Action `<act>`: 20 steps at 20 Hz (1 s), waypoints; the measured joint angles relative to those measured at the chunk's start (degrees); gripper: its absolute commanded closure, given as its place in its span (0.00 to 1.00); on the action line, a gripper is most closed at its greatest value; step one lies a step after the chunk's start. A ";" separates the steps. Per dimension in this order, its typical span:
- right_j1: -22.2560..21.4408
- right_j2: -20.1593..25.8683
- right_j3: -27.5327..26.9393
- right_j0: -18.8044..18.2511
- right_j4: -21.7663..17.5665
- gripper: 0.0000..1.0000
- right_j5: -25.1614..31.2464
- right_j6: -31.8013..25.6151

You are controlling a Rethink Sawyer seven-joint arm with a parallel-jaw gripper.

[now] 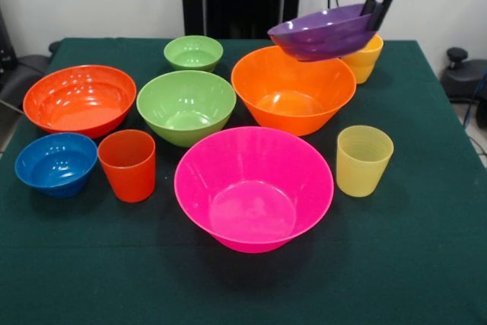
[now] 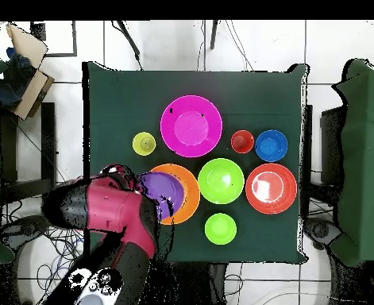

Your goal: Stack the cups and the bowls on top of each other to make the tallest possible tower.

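Observation:
My gripper point(image 1: 376, 7) is shut on the rim of the shallow purple bowl point(image 1: 323, 32). It holds the bowl tilted in the air over the large orange bowl's point(image 1: 293, 90) right rim. In the overhead view the purple bowl point(image 2: 162, 193) overlaps the orange bowl point(image 2: 187, 200). A yellow cup point(image 1: 365, 58) stands behind them. The large pink bowl point(image 1: 253, 186) is at the front, with the paler yellow cup point(image 1: 364, 160) to its right. The red-orange cup point(image 1: 128, 164) is to its left. No stacked tower shows; each stands alone.
At the left stand the blue bowl point(image 1: 55, 161) and the red-orange bowl point(image 1: 78, 99). The medium green bowl point(image 1: 186, 106) and the small green bowl point(image 1: 193, 52) sit mid-table. My arm point(image 2: 110, 218) reaches in over the table's corner in the overhead view.

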 measured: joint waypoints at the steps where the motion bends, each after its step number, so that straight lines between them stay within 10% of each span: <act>1: -0.25 0.30 0.30 -1.02 -0.53 1.00 0.00 0.00; 20: 0.78 7.54 2.55 -13.42 -11.42 1.00 -7.20 0.00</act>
